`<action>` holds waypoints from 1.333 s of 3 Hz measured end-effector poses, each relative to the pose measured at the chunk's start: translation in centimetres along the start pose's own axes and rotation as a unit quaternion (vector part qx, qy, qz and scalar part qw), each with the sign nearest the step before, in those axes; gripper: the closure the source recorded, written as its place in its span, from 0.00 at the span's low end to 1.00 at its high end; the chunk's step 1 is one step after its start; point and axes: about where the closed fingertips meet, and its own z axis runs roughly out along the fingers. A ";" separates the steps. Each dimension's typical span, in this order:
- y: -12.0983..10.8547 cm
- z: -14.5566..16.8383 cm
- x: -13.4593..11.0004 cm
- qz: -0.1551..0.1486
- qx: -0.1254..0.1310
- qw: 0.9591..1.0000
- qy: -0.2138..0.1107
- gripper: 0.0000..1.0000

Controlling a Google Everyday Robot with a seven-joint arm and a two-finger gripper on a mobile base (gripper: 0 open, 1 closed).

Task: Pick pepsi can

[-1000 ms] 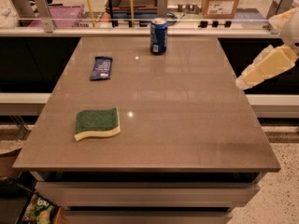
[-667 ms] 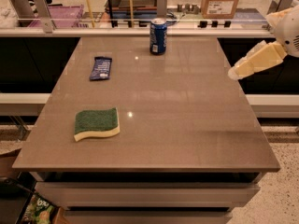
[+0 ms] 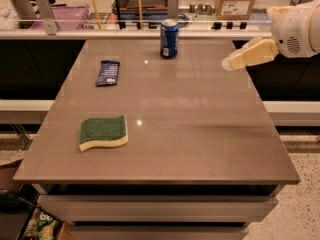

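Observation:
The pepsi can [image 3: 169, 39] is a small blue can with a silver top and white markings. It stands upright near the far edge of the brown table [image 3: 200, 134], about mid-width. My gripper [image 3: 236, 60] is cream-coloured and comes in from the right, hovering above the table's far right edge. It points left toward the can, is well to the right of it, and touches nothing.
A flat dark-blue snack packet [image 3: 107, 73] lies at the far left of the table. A green and yellow sponge [image 3: 103, 133] lies at the near left. A counter with a rail, boxes and bins [image 3: 235, 4] runs behind the table.
My gripper has moved left, from off the table's right edge to above its far right corner, closer to the can. The can, packet and sponge have not moved.

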 end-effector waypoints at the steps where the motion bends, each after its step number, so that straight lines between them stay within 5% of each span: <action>1: 0.0 0.0 0.0 0.000 0.000 1.000 0.000 0.00; 4: 0.1 6.3 -3.1 0.037 0.003 0.999 -0.028 0.00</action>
